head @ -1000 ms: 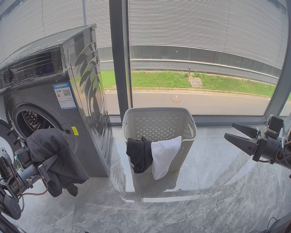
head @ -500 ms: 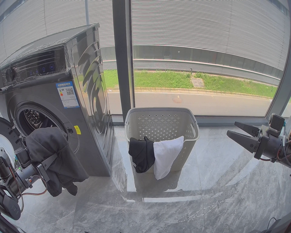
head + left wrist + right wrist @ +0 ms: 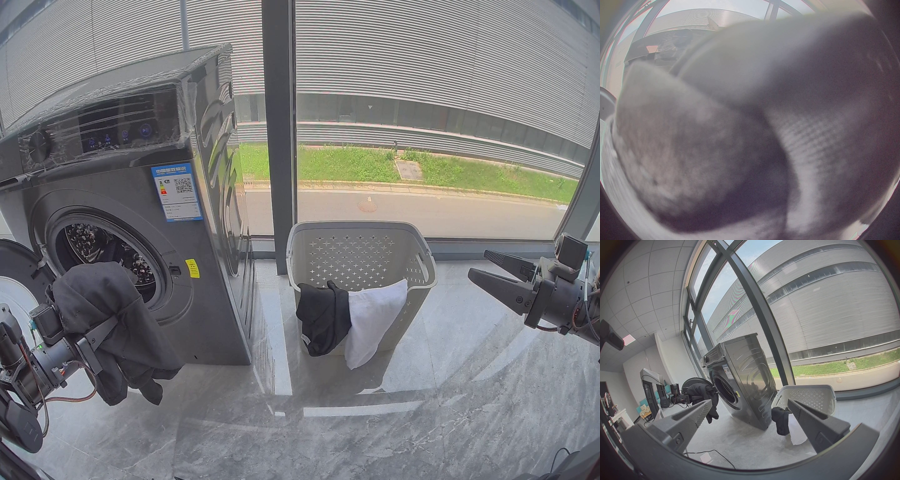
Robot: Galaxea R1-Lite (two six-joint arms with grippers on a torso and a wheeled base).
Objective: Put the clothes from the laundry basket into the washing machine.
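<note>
Around: washing machine (image 3: 131,181) open; basket (image 3: 362,247) beside it, black shirt (image 3: 322,315) and white cloth (image 3: 372,319) over its rim.
Left claw (image 3: 105,329): I'm gripping a grey garment (image 3: 109,300), near the drum (image 3: 103,249).
Right claw (image 3: 480,264): wide, well apart from the basket.

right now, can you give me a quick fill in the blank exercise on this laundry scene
1. The left gripper is shut on a dark grey garment, held in front of the open ____.
2. Over the laundry basket's front rim hang a black garment and a ____ one.
3. The right gripper is ____ and holds nothing.

Missing words: washing machine; white; open.
</note>
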